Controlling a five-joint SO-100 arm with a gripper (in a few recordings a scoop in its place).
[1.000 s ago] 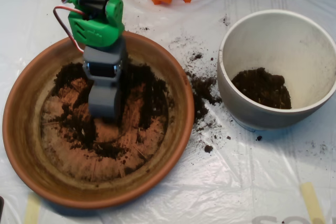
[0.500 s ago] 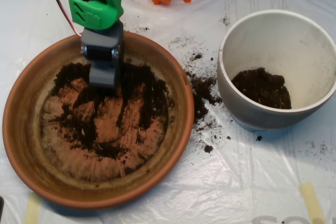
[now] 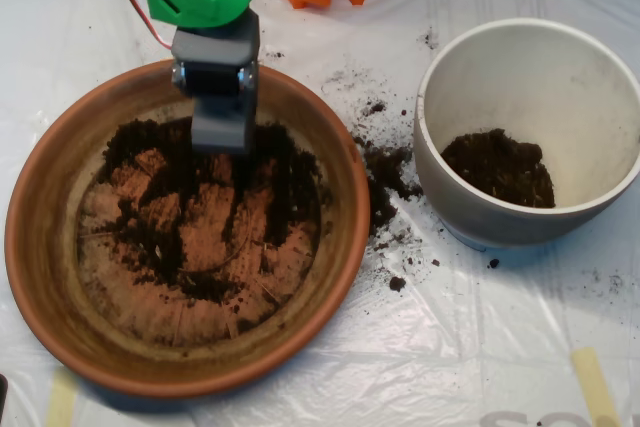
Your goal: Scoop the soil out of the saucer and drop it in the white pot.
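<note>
Jaws of the grey scoop (image 3: 222, 132): spread or pressed together, I cannot tell from above; its tip hangs over the soil in the saucer's (image 3: 40, 277) upper half.
Soil (image 3: 285, 172) lies in thin patches across the saucer's upper half, ridged bottom bare toward six o'clock. At three o'clock, the white pot (image 3: 590, 77) holds a dark mound; crumbs dot the plastic sheet (image 3: 470, 347) between them.

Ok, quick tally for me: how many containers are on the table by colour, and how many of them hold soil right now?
Terracotta saucer: 1, soil scattered over its bottom
White pot: 1, a clump of soil inside
Total: 2 containers, 2 holding soil
</note>
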